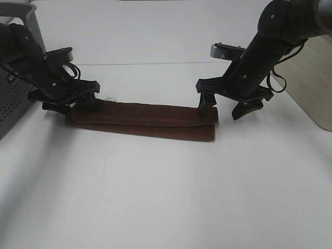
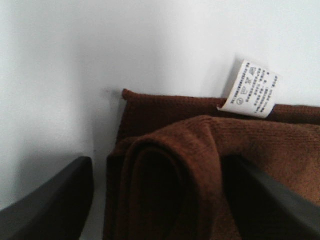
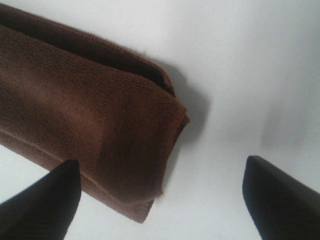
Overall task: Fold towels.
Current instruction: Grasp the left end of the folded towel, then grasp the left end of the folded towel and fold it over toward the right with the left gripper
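The dark reddish-brown towel (image 1: pixel 145 120) lies on the white table, folded lengthwise into a long narrow strip. My left gripper (image 1: pixel 72 104) is low over its left end and open. In the left wrist view the left gripper (image 2: pixel 159 159) straddles the rolled fold of the towel (image 2: pixel 165 165); one finger (image 2: pixel 50 205) is beside the cloth and the other (image 2: pixel 265 200) is over it. A white tag (image 2: pixel 250 89) sticks out at the far edge. My right gripper (image 1: pixel 225 109) hangs open at the right end. In the right wrist view the right gripper (image 3: pixel 161 160) sits just past the corner of the towel (image 3: pixel 90 125).
A grey perforated box (image 1: pixel 15 83) stands at the table's left edge, close behind my left arm. A beige surface (image 1: pixel 314 83) borders the table on the right. White tabletop (image 1: pixel 155 197) spreads in front of the towel.
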### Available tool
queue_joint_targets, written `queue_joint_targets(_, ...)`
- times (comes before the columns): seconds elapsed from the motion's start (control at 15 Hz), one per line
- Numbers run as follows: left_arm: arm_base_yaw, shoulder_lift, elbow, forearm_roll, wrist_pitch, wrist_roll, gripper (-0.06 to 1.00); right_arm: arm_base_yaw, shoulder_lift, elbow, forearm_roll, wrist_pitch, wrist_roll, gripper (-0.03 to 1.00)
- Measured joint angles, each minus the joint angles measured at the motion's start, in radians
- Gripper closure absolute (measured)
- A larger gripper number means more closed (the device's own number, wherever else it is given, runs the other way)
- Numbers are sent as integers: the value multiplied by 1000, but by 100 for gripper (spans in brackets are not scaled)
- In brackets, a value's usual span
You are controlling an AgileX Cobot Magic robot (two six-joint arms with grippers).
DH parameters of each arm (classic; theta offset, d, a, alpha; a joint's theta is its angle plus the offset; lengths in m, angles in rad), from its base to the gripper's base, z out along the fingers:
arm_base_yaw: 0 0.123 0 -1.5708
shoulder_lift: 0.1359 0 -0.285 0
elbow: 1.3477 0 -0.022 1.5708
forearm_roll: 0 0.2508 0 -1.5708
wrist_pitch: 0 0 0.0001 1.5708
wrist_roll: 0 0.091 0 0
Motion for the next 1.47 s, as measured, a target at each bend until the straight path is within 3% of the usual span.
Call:
queue_joint_targets(0.07, 0, 0, 0, 0, 0, 0, 36, 0, 0, 0, 0, -7, 0, 14)
queue_joint_targets(0.27, -2, 4, 0, -4, -1, 0, 82, 0, 0, 0, 0, -19, 0, 14)
queue_joint_targets(0.33, -2, 4, 0, -5, -3, 0, 88, 0, 0, 0, 0, -19, 0, 14)
queue_joint_targets(0.53, 0, -3, 0, 0, 4, -16, 88, 0, -9, 0, 0, -19, 0, 14)
queue_joint_targets(0.8, 23, -101, 0, 35, 88, -24, 88, 0, -23, 0, -1, -12, 0, 14)
queue_joint_targets(1.07, 19, -233, 0, 63, 164, -122, 88, 0, -57, 0, -2, 31, 0, 14)
queue_joint_targets(1.2, -17, -268, -2, 58, 190, -146, 88, 0, -81, 0, -2, 34, 1, 14)
queue_joint_targets(1.47, -173, -269, -8, 21, 170, -219, 88, 0, -116, 0, -3, 61, 1, 14)
